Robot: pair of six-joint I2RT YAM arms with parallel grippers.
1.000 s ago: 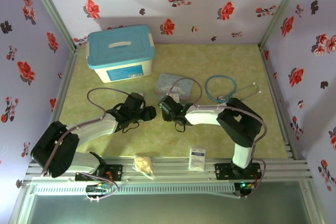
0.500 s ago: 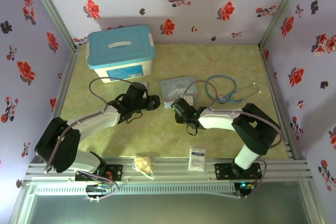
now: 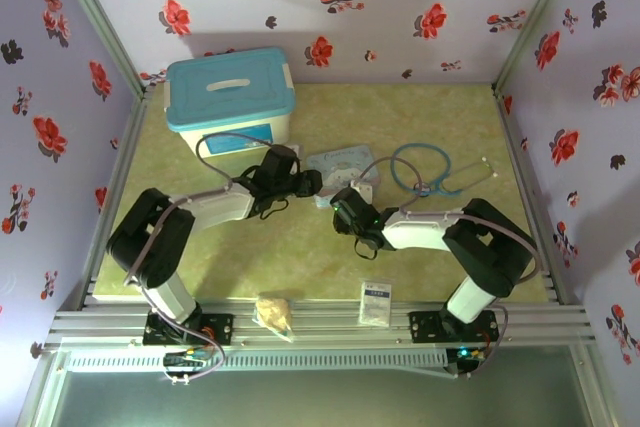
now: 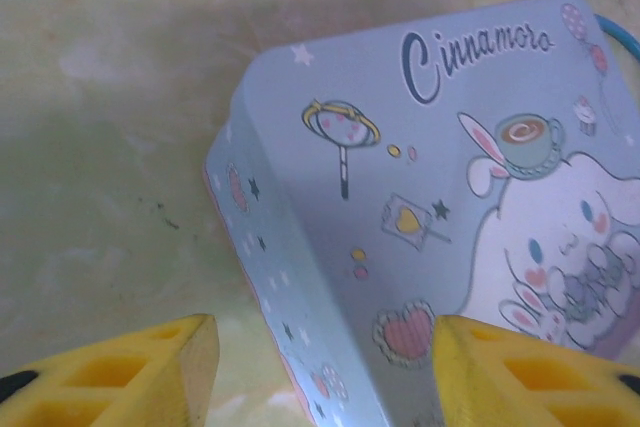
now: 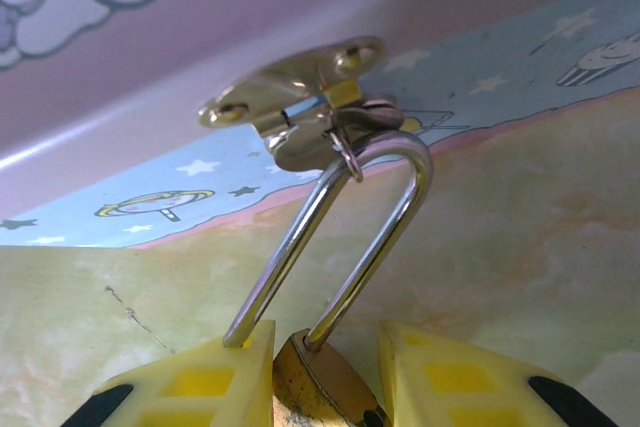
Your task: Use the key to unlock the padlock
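The padlock [image 5: 322,387] has a brass body lying between my right gripper's [image 5: 325,347] yellow fingers. Its silvery shackle [image 5: 395,197] hangs through the brass hasp [image 5: 300,97] of the pale blue cartoon tin [image 3: 340,160]. One shackle leg enters the body; the other ends outside it, at the left finger [image 5: 235,372]. That finger touches the body, while a thin gap shows on the right side. My left gripper [image 4: 325,347] stands open astride a corner of the tin [image 4: 430,197]. In the top view the left gripper [image 3: 305,185] and right gripper [image 3: 346,209] flank the tin. The key is out of view.
A white storage box with a blue lid [image 3: 230,102] stands at the back left. A blue looped tube [image 3: 420,167] lies right of the tin. A white sachet [image 3: 376,299] and a crumpled beige lump [image 3: 273,314] sit by the near rail.
My left gripper has travelled right and away from the bases to the tin's left corner, and its jaws have widened. The right gripper shifted right, and its jaws have narrowed round the padlock.
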